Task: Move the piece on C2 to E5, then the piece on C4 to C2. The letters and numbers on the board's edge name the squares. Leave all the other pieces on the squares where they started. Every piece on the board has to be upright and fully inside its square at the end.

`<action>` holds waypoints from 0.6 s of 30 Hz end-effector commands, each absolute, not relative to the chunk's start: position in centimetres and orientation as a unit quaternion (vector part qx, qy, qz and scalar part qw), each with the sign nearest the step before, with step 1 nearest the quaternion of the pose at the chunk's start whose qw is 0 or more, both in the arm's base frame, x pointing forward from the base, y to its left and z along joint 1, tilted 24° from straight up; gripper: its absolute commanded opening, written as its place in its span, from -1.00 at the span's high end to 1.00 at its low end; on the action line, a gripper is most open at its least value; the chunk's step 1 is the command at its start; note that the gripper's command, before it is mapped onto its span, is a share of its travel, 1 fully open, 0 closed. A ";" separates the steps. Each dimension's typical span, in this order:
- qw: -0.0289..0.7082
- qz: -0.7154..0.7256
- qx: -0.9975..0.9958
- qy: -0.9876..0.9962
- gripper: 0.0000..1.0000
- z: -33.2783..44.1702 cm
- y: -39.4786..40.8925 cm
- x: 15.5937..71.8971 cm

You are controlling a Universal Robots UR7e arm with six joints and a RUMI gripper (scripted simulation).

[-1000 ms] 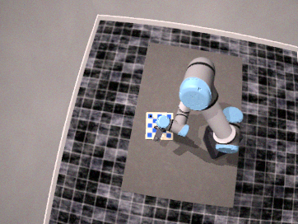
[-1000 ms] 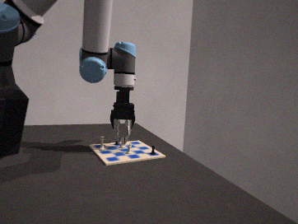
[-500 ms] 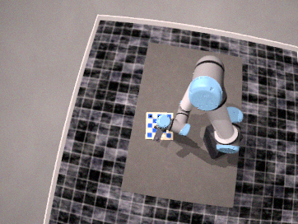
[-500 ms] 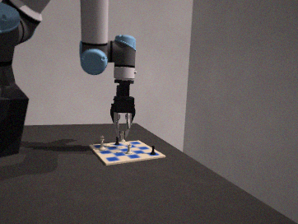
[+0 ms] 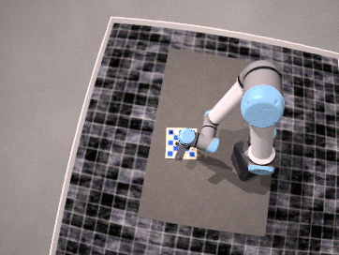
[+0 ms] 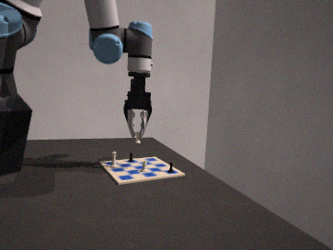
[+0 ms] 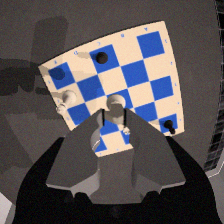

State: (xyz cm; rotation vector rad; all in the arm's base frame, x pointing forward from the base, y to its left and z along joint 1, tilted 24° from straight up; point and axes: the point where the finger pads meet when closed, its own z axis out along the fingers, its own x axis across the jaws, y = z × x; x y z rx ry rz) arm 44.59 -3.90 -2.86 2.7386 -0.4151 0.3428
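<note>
Held upright above the checkered board, a small pale chess piece [image 6: 138, 141] [image 7: 115, 101] sits between the tips of the gripper [image 6: 138, 137] [image 7: 113, 109], its round base facing down. The fingers are narrow, closed on the piece, and the piece is clear of the board. Below is the blue-and-cream board [image 5: 168, 146] [image 6: 120, 182] [image 7: 46, 69], edged with tiny blue letters and numbers, too blurred to read surely. No brand name is legible. On the board stand a taller pale piece [image 6: 114, 159] [image 7: 66, 99], a smaller pale piece [image 6: 143, 166] [image 7: 126, 131], a black piece [image 6: 131, 157] [image 7: 101, 58] and another black piece [image 6: 171, 167] [image 7: 169, 125] on a corner square. Farther out, the brown-gray tabletop [image 5: 197, 197] [image 6: 175, 216] spreads around the board, beneath the blue-capped arm [image 5: 225, 104] [image 6: 139, 43].

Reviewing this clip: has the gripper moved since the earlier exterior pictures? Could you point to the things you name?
Yes, upward: its fingers [image 6: 145, 126] now hang clearly higher above the checkered board [image 6: 120, 182], with a pale piece [image 6: 138, 141] between them.
</note>
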 end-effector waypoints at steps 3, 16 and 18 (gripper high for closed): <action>0.174 0.120 0.966 -0.147 1.00 -1.2 -3.3 44.3; 0.174 0.120 0.966 -0.147 1.00 -0.8 -3.1 44.2; 0.174 0.120 0.966 -0.147 1.00 -0.8 -3.1 44.2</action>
